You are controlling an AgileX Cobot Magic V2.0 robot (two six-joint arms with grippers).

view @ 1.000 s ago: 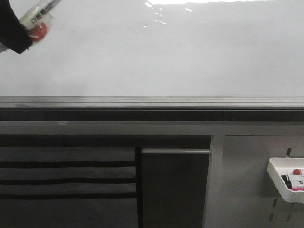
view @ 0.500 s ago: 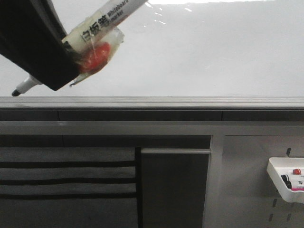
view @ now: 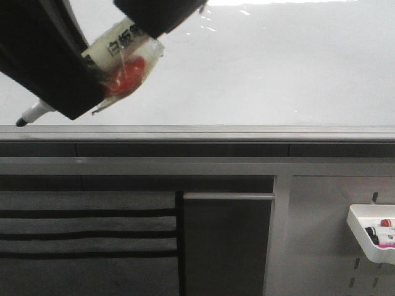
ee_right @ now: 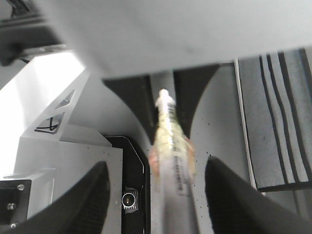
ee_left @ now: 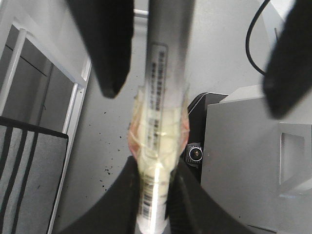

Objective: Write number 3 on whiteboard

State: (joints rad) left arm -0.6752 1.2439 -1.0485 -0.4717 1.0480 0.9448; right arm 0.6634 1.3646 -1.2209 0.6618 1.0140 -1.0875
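My left gripper (view: 86, 86) (ee_left: 156, 170) is shut on a white whiteboard marker (view: 120, 58) wrapped in clear tape with a red patch, held at the upper left in front of the whiteboard (view: 278, 74). The marker's black tip (view: 21, 120) points lower left, near the board's lower frame edge (view: 197, 132). My right gripper (view: 157, 15) (ee_right: 156, 195) is open, its fingers (ee_left: 109, 48) on either side of the marker's upper end (ee_right: 170, 161) and not touching it. No number 3 shows on the board; the visible surface is blank.
A small white tray (view: 370, 237) of markers hangs at the lower right below the board. Grey panels and a dark striped cloth (view: 86, 234) lie under the frame. Glare marks the board's top (view: 247, 3).
Over the last second my left gripper brought the marker down and right into view, then held still. My right gripper has since come in from the top, straddling the marker's upper end.
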